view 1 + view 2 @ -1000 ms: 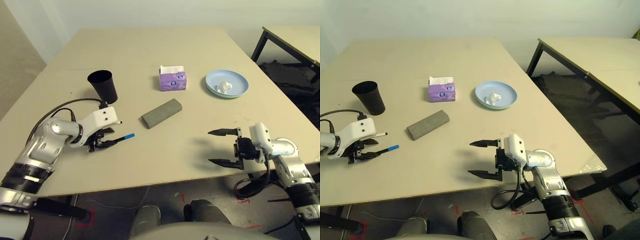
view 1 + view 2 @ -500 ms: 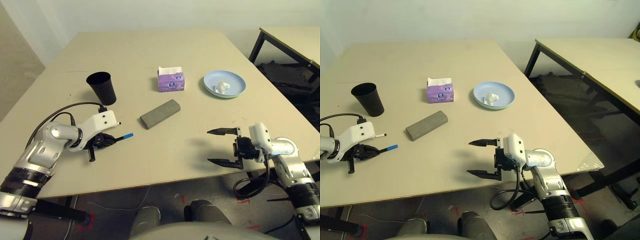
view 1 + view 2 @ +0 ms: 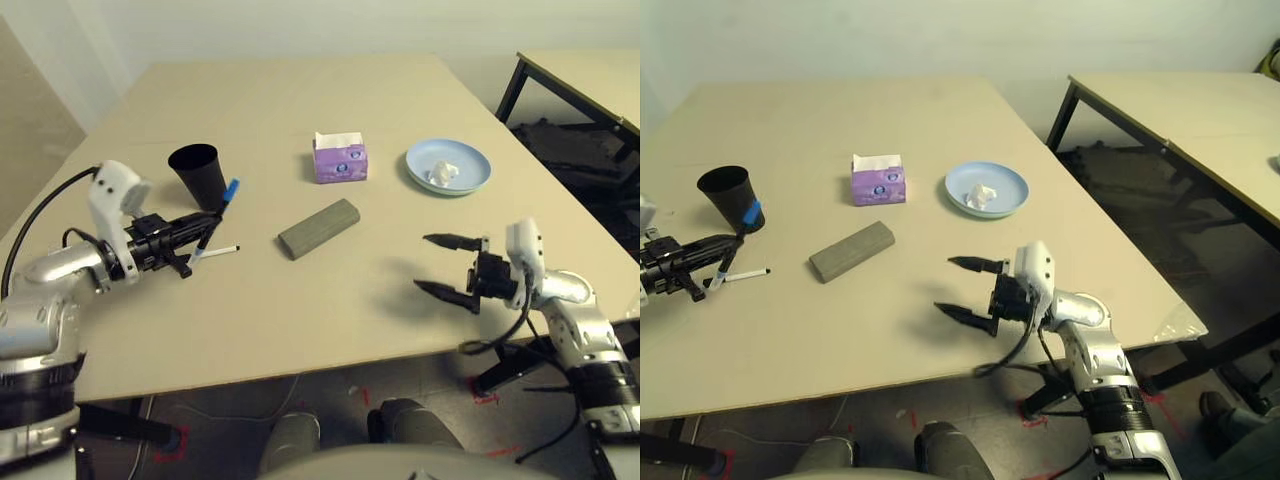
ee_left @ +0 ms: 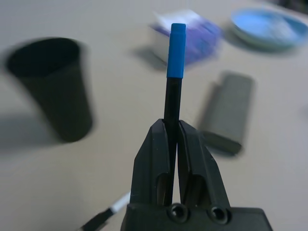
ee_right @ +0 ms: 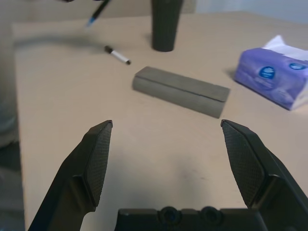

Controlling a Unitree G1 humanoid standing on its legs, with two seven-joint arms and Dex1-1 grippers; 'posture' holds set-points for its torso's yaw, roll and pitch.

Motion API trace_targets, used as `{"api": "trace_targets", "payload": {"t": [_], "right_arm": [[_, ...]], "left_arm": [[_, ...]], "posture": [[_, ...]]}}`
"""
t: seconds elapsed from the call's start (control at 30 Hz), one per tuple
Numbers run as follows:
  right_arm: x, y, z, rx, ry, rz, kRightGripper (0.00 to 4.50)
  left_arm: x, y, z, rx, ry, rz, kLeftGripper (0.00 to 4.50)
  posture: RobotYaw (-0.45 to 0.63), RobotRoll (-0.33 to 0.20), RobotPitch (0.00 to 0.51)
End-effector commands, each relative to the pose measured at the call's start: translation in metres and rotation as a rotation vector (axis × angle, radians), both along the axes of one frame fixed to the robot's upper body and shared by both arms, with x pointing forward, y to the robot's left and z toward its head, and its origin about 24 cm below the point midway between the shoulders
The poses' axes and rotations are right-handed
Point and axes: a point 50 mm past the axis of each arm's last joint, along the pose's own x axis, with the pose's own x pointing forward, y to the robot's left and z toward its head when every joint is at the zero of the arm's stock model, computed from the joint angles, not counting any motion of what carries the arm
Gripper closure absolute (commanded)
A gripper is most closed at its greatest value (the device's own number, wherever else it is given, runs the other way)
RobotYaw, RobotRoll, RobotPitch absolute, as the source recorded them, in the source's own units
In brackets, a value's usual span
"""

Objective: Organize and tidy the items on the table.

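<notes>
My left gripper [image 3: 203, 229] is shut on the blue-capped pen [image 4: 174, 72] and holds it off the table, cap up, just in front of the black cup [image 3: 197, 172]. The white marker [image 3: 216, 250] lies on the table under the pen. The grey glasses case [image 3: 320, 227] lies mid-table, with the purple tissue box [image 3: 340, 158] behind it. A blue plate [image 3: 470, 160] holds the crumpled white paper [image 3: 441, 173]. My right gripper [image 3: 449, 268] hovers open near the front right, fingers pointing toward the case [image 5: 180, 90].
A second, black-legged table [image 3: 1200, 110] stands to the right across a gap. The front edge of the beige table [image 3: 300, 330] runs nearer to me than both grippers. Bare tabletop lies between the case and my right gripper.
My left arm has lifted the pen off the table and swung it up toward the cup, uncovering the marker. The right gripper has tilted slightly and stays open.
</notes>
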Motion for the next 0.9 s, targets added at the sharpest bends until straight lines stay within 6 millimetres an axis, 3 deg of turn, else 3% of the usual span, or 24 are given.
{"api": "trace_targets", "payload": {"t": [0.03, 0.37, 0.6, 0.9], "right_arm": [[0.000, -0.001, 0.001, 0.025, 0.001, -0.038, 0.00], [0.008, -0.006, 0.000, 0.022, -0.002, -0.130, 0.00], [0.005, -0.001, -0.001, 0.016, -0.004, -0.108, 0.00], [0.007, 0.001, 0.004, 0.012, -0.026, -0.100, 0.00]], "left_arm": [[-0.005, 0.000, 0.001, -0.012, -0.066, 0.082, 4.42], [0.005, 0.001, 0.002, -0.015, -0.216, 0.261, 4.42], [0.047, -0.004, 0.031, 0.001, -0.362, 0.281, 4.42], [0.088, 0.006, 0.056, 0.027, -0.473, 0.325, 4.42]], "posture": [[0.07, 0.000, 0.044], [0.06, 0.000, 0.044], [0.05, 0.000, 0.045], [0.03, 0.000, 0.039]]}}
